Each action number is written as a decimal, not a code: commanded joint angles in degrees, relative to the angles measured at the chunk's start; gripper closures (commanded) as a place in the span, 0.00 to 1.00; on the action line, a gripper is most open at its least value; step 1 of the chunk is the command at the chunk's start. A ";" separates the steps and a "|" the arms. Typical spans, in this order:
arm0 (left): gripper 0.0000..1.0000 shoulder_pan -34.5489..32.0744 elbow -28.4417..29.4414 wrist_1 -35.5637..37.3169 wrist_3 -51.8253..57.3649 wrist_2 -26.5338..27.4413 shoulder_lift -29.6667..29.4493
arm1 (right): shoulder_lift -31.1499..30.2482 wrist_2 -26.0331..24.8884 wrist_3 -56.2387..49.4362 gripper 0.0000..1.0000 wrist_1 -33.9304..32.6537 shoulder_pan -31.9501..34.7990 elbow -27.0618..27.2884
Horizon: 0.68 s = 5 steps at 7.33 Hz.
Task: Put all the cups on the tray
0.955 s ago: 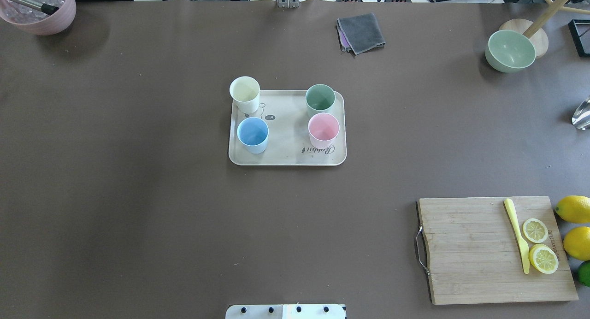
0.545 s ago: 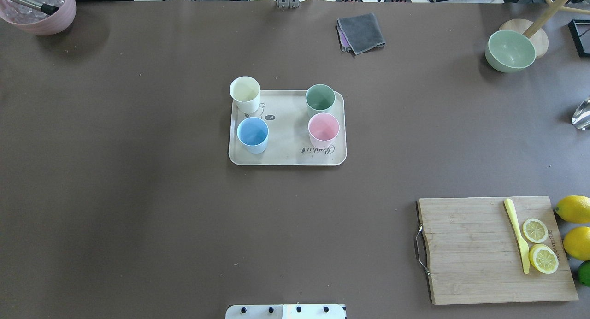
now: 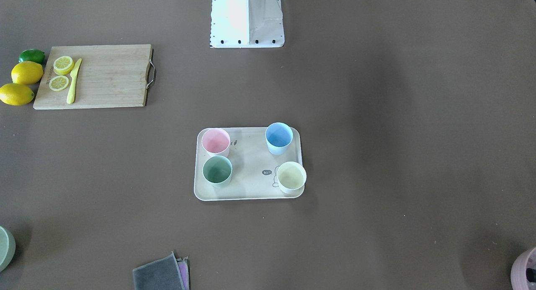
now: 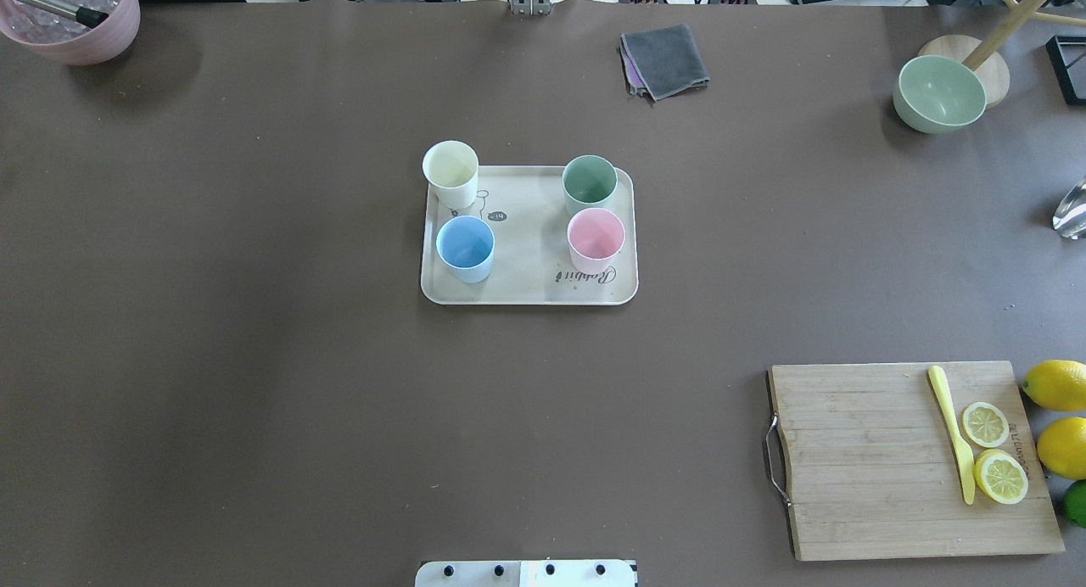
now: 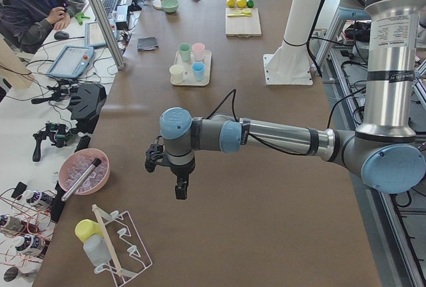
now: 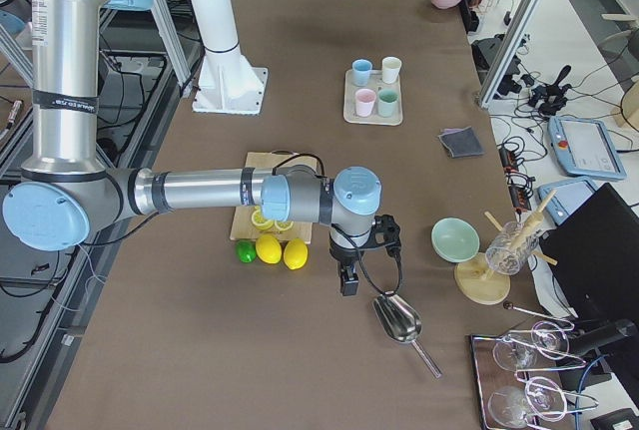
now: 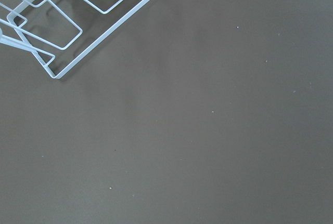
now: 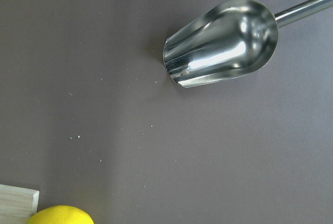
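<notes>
The cream tray (image 4: pixel 526 288) lies mid-table. On it stand four cups upright: cream-white (image 4: pixel 450 173) at the far left corner, sage green (image 4: pixel 590 184) at the far right, light blue (image 4: pixel 465 248) and pink (image 4: pixel 596 239) nearer. They also show in the front-facing view, on the tray (image 3: pixel 251 185). My left gripper (image 5: pixel 180 190) hangs over bare table far to the left. My right gripper (image 6: pixel 346 280) hangs far to the right, near the lemons. I cannot tell whether either is open or shut. Neither holds a cup.
A wooden cutting board (image 4: pixel 857 460) with a yellow knife and lemon slices lies near right, lemons (image 4: pixel 1056 383) beside it. A green bowl (image 4: pixel 940 93), a grey cloth (image 4: pixel 664 59) and a mauve pot (image 4: pixel 76 19) stand at the back. A metal scoop (image 8: pixel 223 42) lies under the right wrist, a wire rack (image 7: pixel 78 21) under the left.
</notes>
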 commanded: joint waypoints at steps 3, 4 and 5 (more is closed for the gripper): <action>0.02 0.02 0.00 0.00 -0.08 -0.08 0.01 | -0.09 0.68 -0.03 0.00 0.08 -0.12 -0.31; 0.02 0.02 0.00 0.00 0.00 -0.08 0.01 | 0.00 0.69 -0.03 0.00 0.09 -0.20 -0.40; 0.02 0.02 0.00 0.00 0.00 -0.08 0.01 | 0.00 0.69 -0.03 0.00 0.09 -0.38 -0.40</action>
